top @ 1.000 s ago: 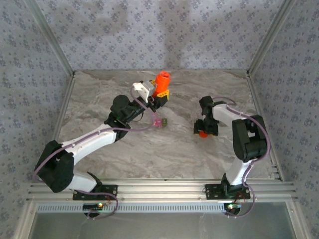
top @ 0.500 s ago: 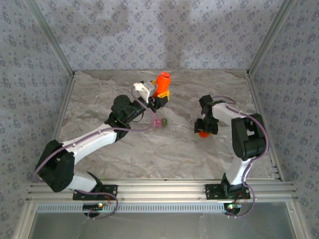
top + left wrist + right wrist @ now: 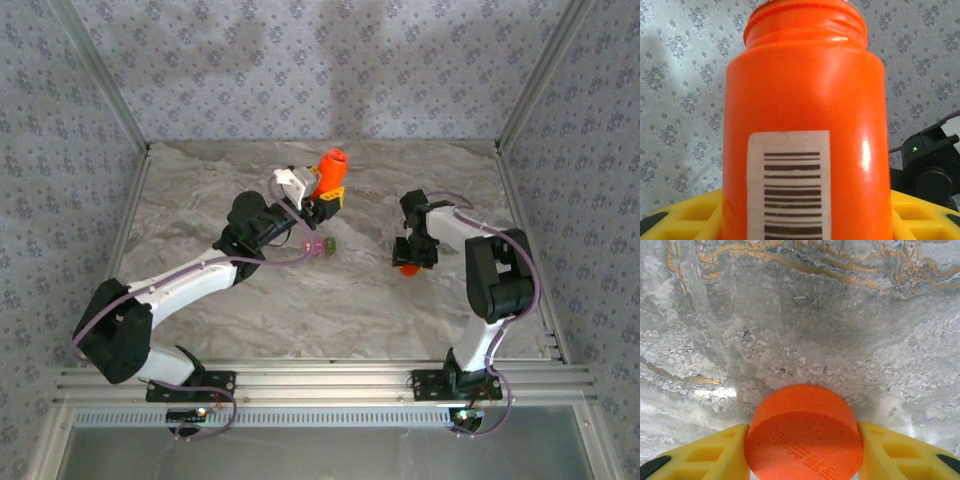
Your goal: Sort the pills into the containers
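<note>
Patterned walls (image 3: pixel 320 70) enclose a marbled grey table (image 3: pixel 300 310). Left gripper (image 3: pixel 805 220): jaws clamped on the lower body of an orange bottle (image 3: pixel 805 100), held aloft toward the table's 12 o'clock with its threaded mouth uncapped. Right gripper (image 3: pixel 804 462): jaws closed against both sides of the orange cap (image 3: pixel 804 432), low over the table toward 3 o'clock. Containers (image 3: pixel 321 245): a joined pink and green pair standing on the table at 6 o'clock of the bottle, apart from both grippers. Whether their lids are open cannot be told. The pills are judged to be inside the bottle, hidden by its opaque wall.

Hazard: the bottle is open and leaning, and the compartments below are very small. A further tip made too fast or off line would likely send pills past them and across the table. The light pair could also be knocked if the bottle comes down carelessly.

Change noted: a second ago the bottle stood nearer upright. It now leans toward 2 o'clock, while the right jaws have drawn in on the cap.
</note>
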Controlling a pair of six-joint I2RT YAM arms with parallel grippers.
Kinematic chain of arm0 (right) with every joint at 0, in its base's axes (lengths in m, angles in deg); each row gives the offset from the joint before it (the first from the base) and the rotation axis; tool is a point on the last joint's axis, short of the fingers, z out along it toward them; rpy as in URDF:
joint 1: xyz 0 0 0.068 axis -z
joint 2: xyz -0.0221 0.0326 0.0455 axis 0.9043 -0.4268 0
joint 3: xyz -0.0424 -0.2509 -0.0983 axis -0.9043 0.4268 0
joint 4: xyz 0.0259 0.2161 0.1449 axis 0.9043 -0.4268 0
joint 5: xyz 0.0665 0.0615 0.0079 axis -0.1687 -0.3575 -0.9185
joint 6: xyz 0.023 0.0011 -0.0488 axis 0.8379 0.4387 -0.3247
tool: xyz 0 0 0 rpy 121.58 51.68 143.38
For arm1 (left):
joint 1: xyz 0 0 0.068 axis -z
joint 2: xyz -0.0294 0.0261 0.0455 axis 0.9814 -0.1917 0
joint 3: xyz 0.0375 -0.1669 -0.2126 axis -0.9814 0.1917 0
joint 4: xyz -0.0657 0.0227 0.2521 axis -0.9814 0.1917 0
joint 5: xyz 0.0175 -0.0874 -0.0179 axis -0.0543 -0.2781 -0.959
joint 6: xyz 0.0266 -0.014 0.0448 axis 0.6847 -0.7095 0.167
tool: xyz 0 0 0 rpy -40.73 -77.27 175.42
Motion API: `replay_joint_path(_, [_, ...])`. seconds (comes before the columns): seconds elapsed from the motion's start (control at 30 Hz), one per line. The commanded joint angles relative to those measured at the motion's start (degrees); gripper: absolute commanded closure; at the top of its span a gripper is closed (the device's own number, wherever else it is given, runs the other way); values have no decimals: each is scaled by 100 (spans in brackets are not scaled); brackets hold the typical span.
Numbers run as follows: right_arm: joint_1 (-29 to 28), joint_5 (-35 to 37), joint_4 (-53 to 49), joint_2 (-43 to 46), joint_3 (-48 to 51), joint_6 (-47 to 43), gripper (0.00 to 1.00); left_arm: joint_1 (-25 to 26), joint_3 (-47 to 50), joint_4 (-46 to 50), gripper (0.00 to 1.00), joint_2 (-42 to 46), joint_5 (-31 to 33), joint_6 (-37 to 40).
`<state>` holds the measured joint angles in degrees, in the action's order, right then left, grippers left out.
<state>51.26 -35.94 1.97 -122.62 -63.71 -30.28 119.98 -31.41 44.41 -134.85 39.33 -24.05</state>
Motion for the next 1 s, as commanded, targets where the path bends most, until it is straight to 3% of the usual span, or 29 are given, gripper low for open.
replay_joint_path(0.0, [16, -215, -125, 479, -271, -45, 51, 45, 4, -311, 100, -7, -236, -53])
replay_joint_path(0.43, [40, -1314, -973, 1212, -2529, 14, 50, 51, 550, -1171, 100, -299, -741, 139])
replay_joint_path(0.97, [329, -3412, -1508, 1127, -4187, -739, 51, 38, 799, -749, 100, -339, -1021, 504])
